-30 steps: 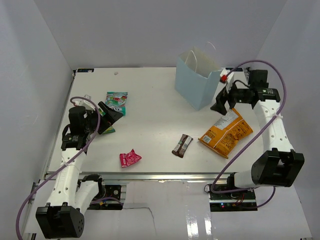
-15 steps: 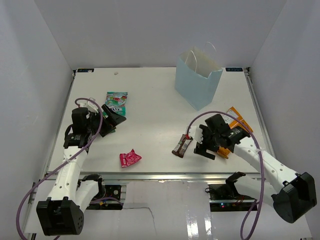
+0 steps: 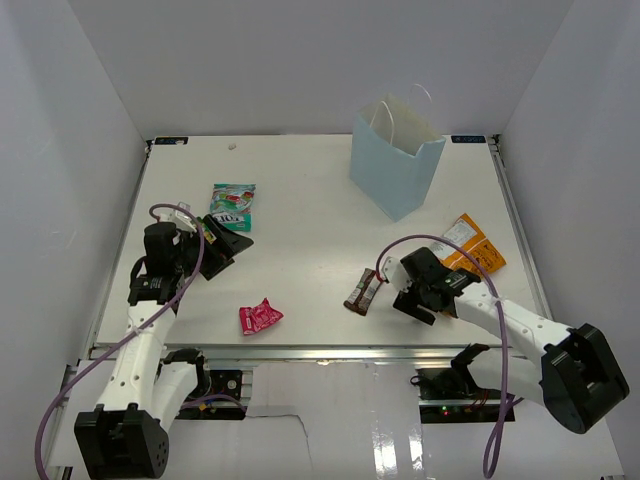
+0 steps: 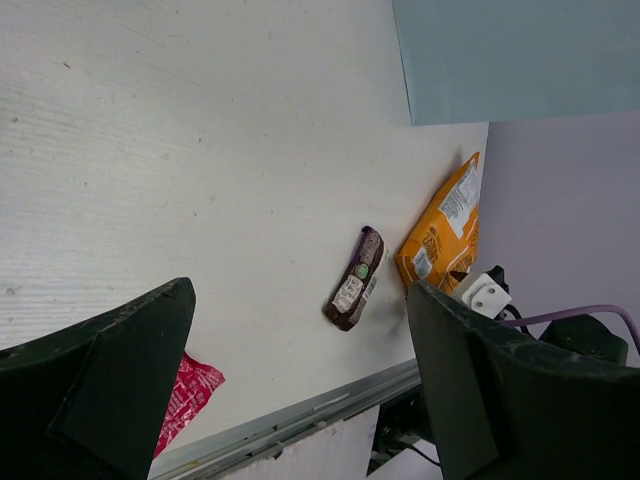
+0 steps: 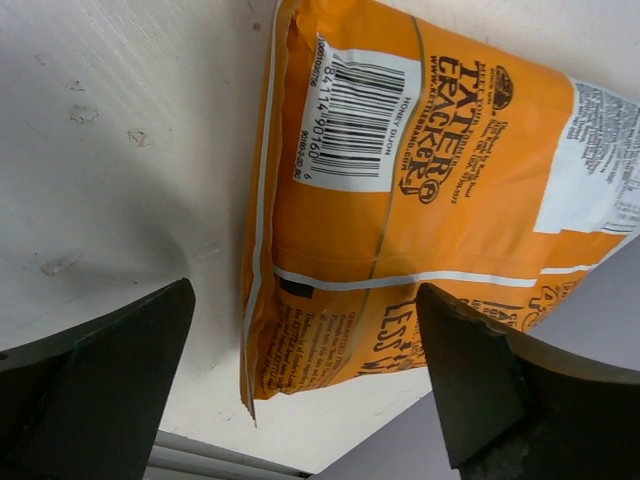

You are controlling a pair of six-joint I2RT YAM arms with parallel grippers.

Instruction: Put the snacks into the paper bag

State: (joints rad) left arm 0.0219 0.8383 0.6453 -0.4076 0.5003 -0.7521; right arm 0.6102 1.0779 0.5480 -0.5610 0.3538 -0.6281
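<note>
Four snacks lying in the open on the white table (image 3: 300,170), viewed from overhead. At one o'clock, upright and open-mouthed, the light-blue paper bag (image 3: 397,165), cord handles up; probably light and easy to tip, so better fed from above than nudged.

At four o'clock, the large orange chip bag (image 3: 475,240), flat, well apart from the paper bag's foot and partly hidden by the right arm. Judged puffy, slick and crushable; best pinched by a crimped end seam or side edge, not squeezed across the belly. Just beside it, on its eight o'clock side, the right gripper (image 5: 302,295), fingers spread wide and holding nothing, barcode side of the chip bag filling the wrist view.

At ten o'clock, the teal-green-red pouch (image 3: 233,202), flat, soft-looking, likely to slide under a push; an edge or corner the place to take it. Near its six o'clock side, the left gripper (image 4: 300,290), fingers likewise spread, empty.

At five o'clock, the dark brown bar (image 3: 364,291), slim and probably the stiffest of the lot; grip across the narrow width. At seven o'clock, the small pink packet (image 3: 260,317), crumpled, featherweight by the look; pinch at a raised fold.
</note>
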